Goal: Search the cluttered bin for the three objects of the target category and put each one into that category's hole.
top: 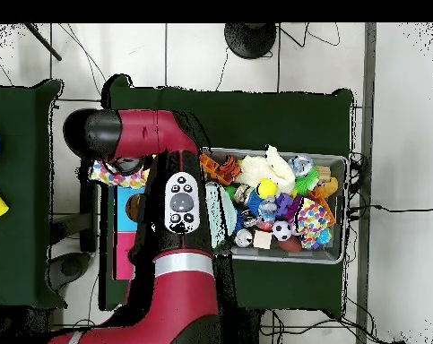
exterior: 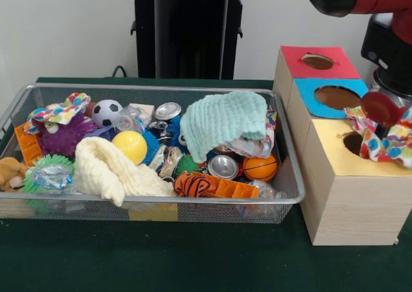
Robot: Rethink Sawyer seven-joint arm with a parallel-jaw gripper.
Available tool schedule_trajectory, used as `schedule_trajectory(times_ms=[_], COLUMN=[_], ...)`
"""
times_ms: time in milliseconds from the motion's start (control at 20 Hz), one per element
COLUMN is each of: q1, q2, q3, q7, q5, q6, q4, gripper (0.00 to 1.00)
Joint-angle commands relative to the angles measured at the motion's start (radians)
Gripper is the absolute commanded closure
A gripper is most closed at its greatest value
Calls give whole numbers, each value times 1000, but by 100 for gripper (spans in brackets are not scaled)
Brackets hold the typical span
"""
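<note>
— Dotted cloth (exterior: 385, 141) hung from my pincer (exterior: 381, 112), clamped on it right over the yellow box's hole (exterior: 354, 143), ready to drop.
— Any left?
— One lay in the basket's (exterior: 154, 89) far corner (exterior: 59, 112).

We see a silver wire mesh bin (exterior: 291, 176), a pale matt wooden box (exterior: 354, 205), and soft dotted fabric (exterior: 386, 144).

You get even, soft indoor light; faint shadows under the bin (exterior: 283, 202), small glints on the cans (exterior: 223, 166).
</note>
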Motion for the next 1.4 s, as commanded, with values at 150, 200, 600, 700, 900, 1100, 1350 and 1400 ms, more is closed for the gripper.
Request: schedule_trajectory(times_ms=[150, 200, 600, 700, 900, 1100, 1350, 1400], q1=[1, 1, -4, -6, -5, 4, 11, 13], q2=[85, 89, 121, 132, 163, 188, 200, 203], q3=[47, 44, 17, 12, -6, -35, -49, -53], q7=[225, 227, 241, 244, 267, 308, 326, 332], q5=[-11, -12, -29, -32, -38, -40, -37, -35], q6=[-135, -136, -151, -160, -178, -186, -220, -228], q4=[27, 23, -4, -12, -43, -67, -69, -69], gripper=[100, 100, 100, 100, 100, 100, 100, 100])
